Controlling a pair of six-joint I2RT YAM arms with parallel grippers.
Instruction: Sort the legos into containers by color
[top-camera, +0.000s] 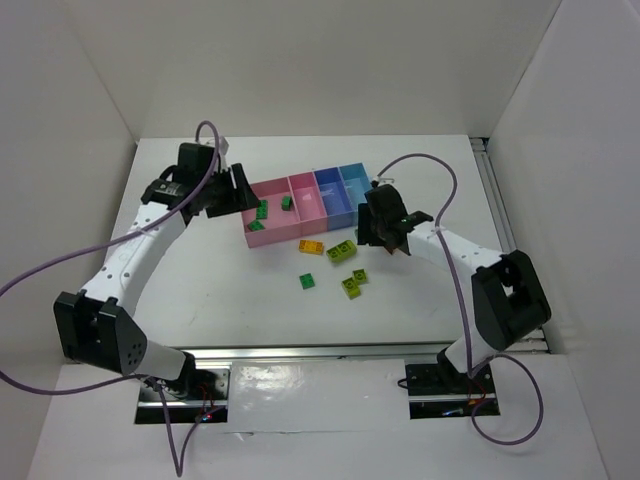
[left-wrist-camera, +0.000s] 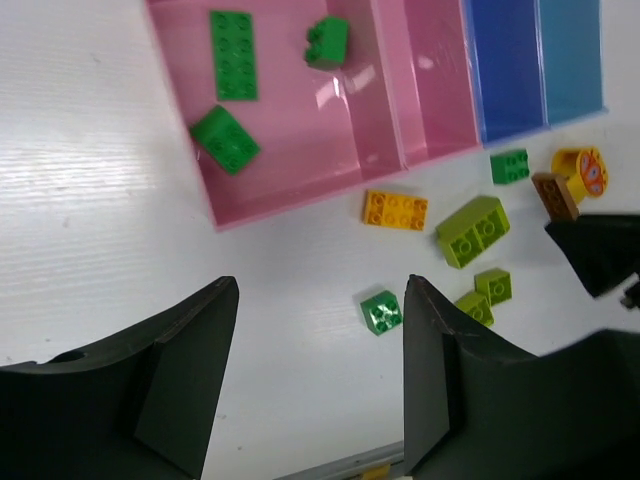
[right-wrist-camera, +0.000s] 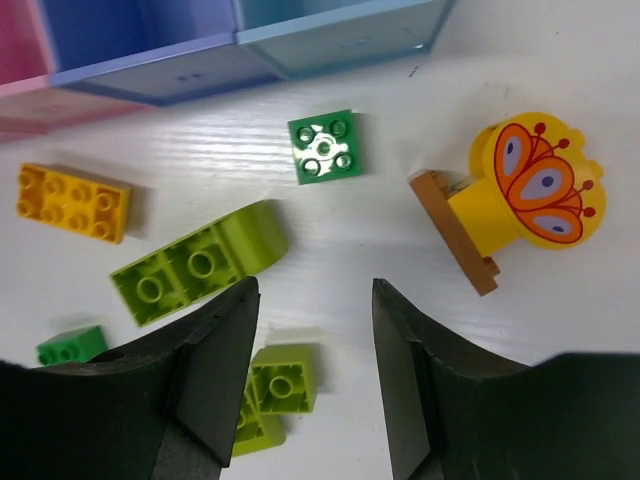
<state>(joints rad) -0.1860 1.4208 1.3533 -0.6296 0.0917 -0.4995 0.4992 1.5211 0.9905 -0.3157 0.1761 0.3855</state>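
The left gripper (left-wrist-camera: 320, 375) is wide open and holds nothing. It hangs over the table (top-camera: 240, 300), at the left end of the wide pink bin (left-wrist-camera: 300, 190). Three dark green bricks (left-wrist-camera: 233, 55) lie in that bin. A loose dark green brick (left-wrist-camera: 381, 311) lies on the table. In the left wrist view it shows between the open fingers, close to the right one.

Next in the row come the small pink bin (left-wrist-camera: 435, 110), the purple-blue bin (left-wrist-camera: 505, 90) and the light blue bin (left-wrist-camera: 570, 70). In front of them lie an orange-yellow brick (right-wrist-camera: 72, 203), a big lime brick (right-wrist-camera: 200, 262) and a square dark green brick (right-wrist-camera: 325, 146).

The right gripper (right-wrist-camera: 312, 350) is open too, with nothing in it. Two small lime bricks (right-wrist-camera: 280, 385) lie right under it, partly hidden by its left finger. A yellow butterfly piece (right-wrist-camera: 530, 195) touches a brown piece (right-wrist-camera: 455, 225), ahead of the gripper and off to the right.
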